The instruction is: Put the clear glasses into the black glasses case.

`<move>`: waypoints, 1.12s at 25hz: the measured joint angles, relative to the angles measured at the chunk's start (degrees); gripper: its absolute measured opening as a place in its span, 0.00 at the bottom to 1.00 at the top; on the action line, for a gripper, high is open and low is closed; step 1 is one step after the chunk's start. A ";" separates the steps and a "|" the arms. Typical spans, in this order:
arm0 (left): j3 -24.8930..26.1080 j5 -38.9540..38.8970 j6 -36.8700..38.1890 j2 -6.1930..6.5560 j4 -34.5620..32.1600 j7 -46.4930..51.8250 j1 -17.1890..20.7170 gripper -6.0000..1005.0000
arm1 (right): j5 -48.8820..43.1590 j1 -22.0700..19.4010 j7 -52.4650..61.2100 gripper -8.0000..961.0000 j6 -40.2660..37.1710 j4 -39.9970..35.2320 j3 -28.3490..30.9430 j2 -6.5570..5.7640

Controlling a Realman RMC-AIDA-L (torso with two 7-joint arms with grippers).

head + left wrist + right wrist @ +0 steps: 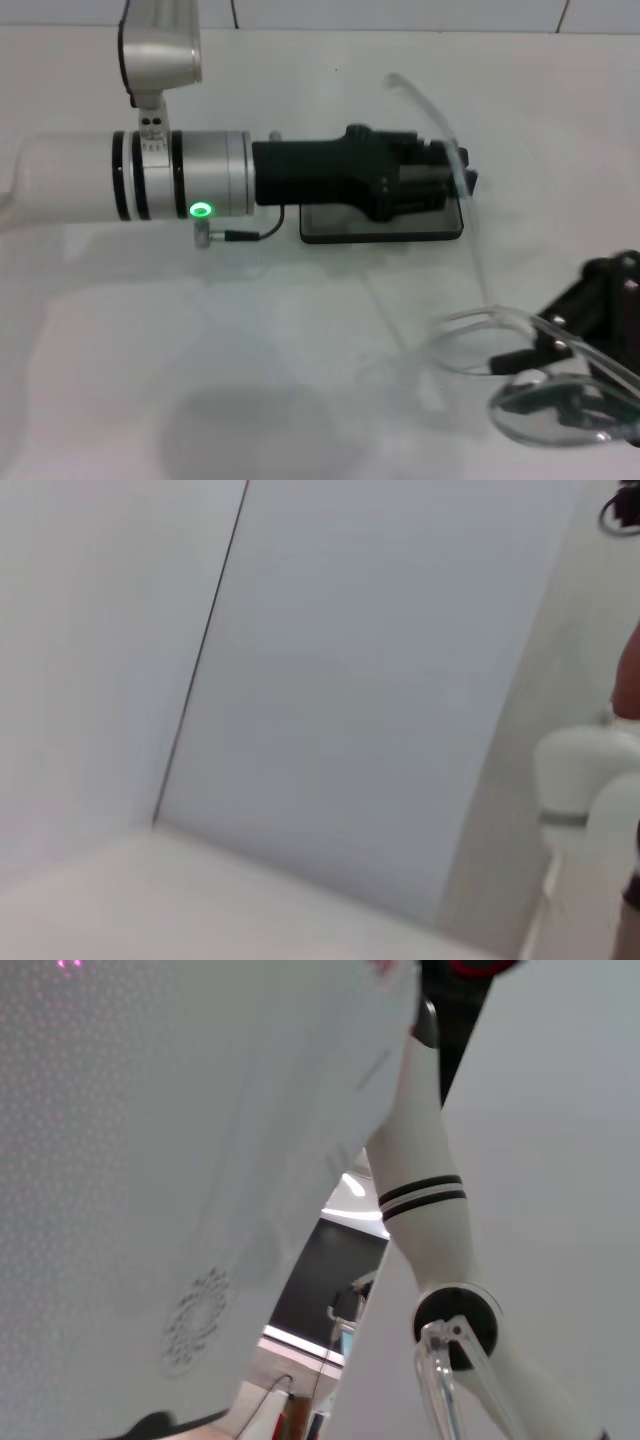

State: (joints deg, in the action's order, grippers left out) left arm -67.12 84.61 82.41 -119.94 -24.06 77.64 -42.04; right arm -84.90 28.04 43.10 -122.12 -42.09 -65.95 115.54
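In the head view, the left arm reaches in from the left side across the white surface [300, 360], and the left gripper [440, 180] lies over the black glasses case [380, 228], which rests flat near the middle of the surface with its long axis running left to right. Only the near edge and part of the case body show under the gripper, so it is not possible to tell if the left jaws press on the case, hold its lid, or only hover, but they are part open. Further to the right, the clear glasses [560, 390] are in the lower right corner, lifted above the surface as it seems, with the lens low and near the camera and one thin temple arm rising up and back until its tip is well behind the case. The right gripper [590, 330] is at the lens part; its jaws seem closed on the frame of the clear glasses, though the exact contact is hard to see through the transparent plastic. So the case lies up and to the left from the right jaws, and the right arm carries the glasses. The long axis of the glasses probably must turn to match the case.
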 joint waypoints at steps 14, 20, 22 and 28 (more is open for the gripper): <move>-9.08 -22.66 6.01 -0.50 1.46 -24.37 5.75 0.48 | -0.26 8.94 14.28 0.13 16.29 14.73 -0.05 -0.36; -9.63 -24.15 6.29 -0.60 2.27 -27.61 6.24 0.48 | -0.30 9.25 19.31 0.13 20.09 14.67 -0.30 -0.80; -10.74 -24.18 6.30 -0.56 2.27 -28.28 6.28 0.48 | -0.31 9.25 19.90 0.13 20.73 14.67 -0.15 -0.80; -12.03 -24.17 5.94 -0.38 2.23 -28.61 6.03 0.48 | -0.39 9.07 20.85 0.13 21.01 14.49 -0.28 -1.14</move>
State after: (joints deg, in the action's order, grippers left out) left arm -79.14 60.44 88.35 -120.32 -21.82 49.03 -36.01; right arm -85.29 37.11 63.95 -101.10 -27.60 -66.23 114.40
